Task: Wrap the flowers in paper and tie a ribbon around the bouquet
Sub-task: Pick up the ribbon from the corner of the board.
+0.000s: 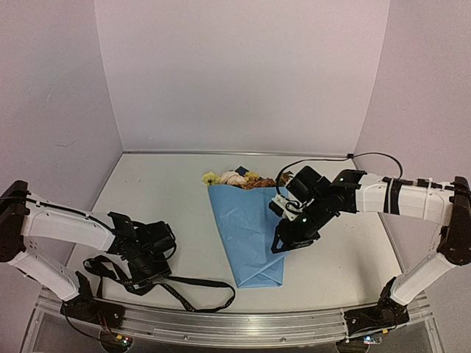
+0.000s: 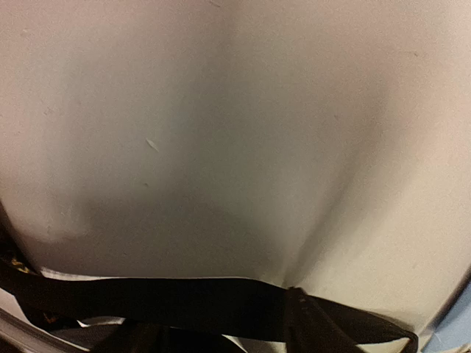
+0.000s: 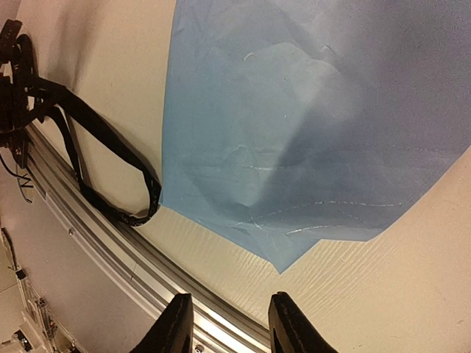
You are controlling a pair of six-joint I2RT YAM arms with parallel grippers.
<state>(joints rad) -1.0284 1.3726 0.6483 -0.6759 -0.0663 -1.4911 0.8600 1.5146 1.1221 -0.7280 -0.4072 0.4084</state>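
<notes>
You had the paper (image 1: 246,235) lying in the middle of the table (image 1: 353,250), folded into a long light blue cone with its narrow end toward the arms; the flowers (image 1: 234,179) stuck out of its wide far end, yellow, pale pink and orange-brown heads bunched together at the paper's rim. The ribbon (image 1: 199,282) was not around the cone; it lay loose on the table at the near left, well apart from the flowers, its black length looping from under the left arm out toward the cone's narrow end and stopping just beside it, close to the metal rail (image 1: 243,323) at the table's near edge.

Your left gripper (image 1: 151,266) sat low over the tangled end of the ribbon; in the left wrist view the ribbon crossed the bottom of the picture as a dark band, but the jaws themselves did not show clearly, so I cannot tell how far apart they stood or whether they had the ribbon.

Your right gripper (image 1: 283,241) hung at the right edge of the cone, about halfway along it; in the right wrist view its two black fingers (image 3: 175,323) stood partly apart with nothing between them, the blue paper spread out beyond them; whether they touched the paper I cannot tell.
</notes>
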